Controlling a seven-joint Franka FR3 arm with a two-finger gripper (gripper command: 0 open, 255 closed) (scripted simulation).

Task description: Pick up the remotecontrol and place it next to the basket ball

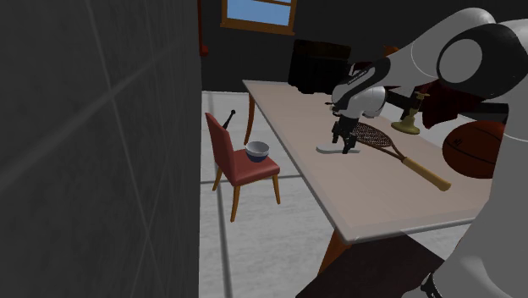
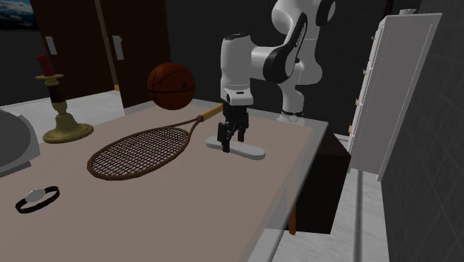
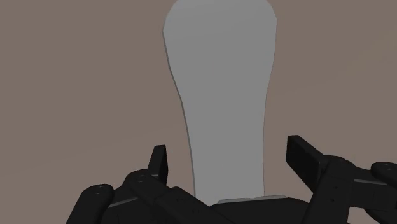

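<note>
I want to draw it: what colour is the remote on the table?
The remote is plain light grey; the wrist view shows it best.

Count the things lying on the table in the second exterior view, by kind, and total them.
Remote control: 1
Racket: 1
Basketball: 1
Candlestick: 1
Wristwatch: 1
Grey round thing, cut off at the view's left edge: 1
Total: 6

The hand (image 1: 346,149) hangs over the grey remote (image 1: 327,149) beside a racket (image 1: 378,137).
</note>
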